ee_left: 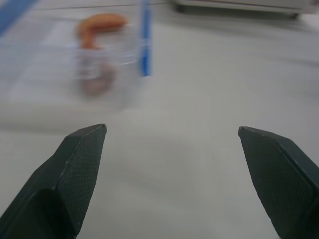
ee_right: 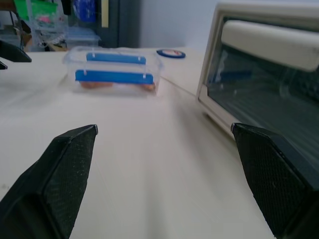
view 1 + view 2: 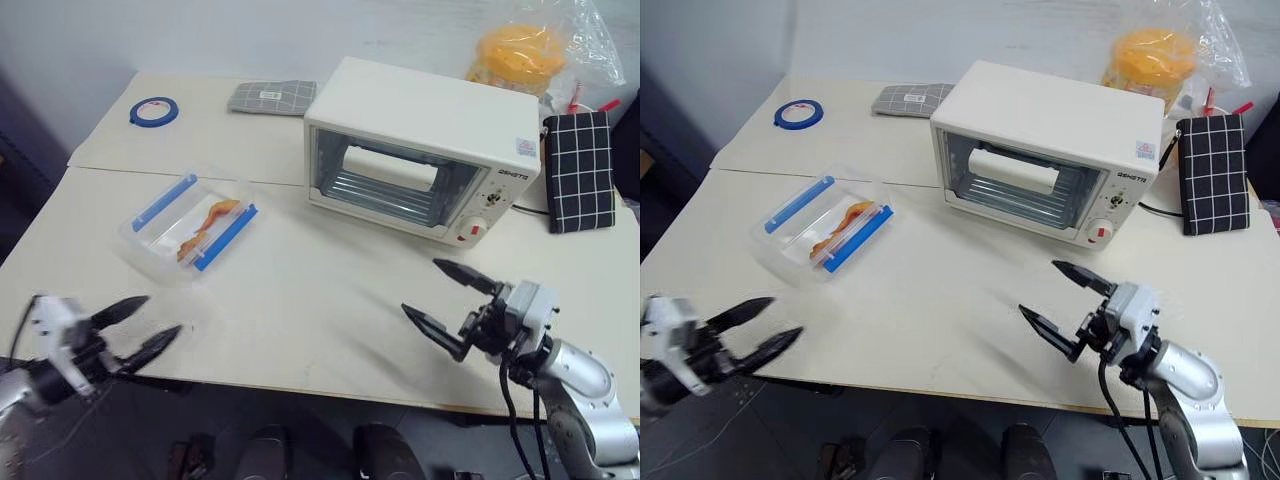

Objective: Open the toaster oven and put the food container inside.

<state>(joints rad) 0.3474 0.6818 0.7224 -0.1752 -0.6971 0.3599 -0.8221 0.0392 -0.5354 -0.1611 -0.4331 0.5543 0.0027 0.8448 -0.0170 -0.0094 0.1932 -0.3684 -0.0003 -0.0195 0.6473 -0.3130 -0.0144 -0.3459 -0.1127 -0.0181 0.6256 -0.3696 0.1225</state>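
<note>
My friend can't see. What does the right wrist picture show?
A closed toaster oven stands beside a clear food container with blue clips on a pale table. The open right end effector points between them, empty.

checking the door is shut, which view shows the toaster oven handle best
The right eye view: the white bar handle runs across the closed glass door of the toaster oven, seen whole. The left eye view shows the same, slightly more side-on. The right wrist view shows it close but cut off. The left wrist view catches just the oven's base edge.
</note>
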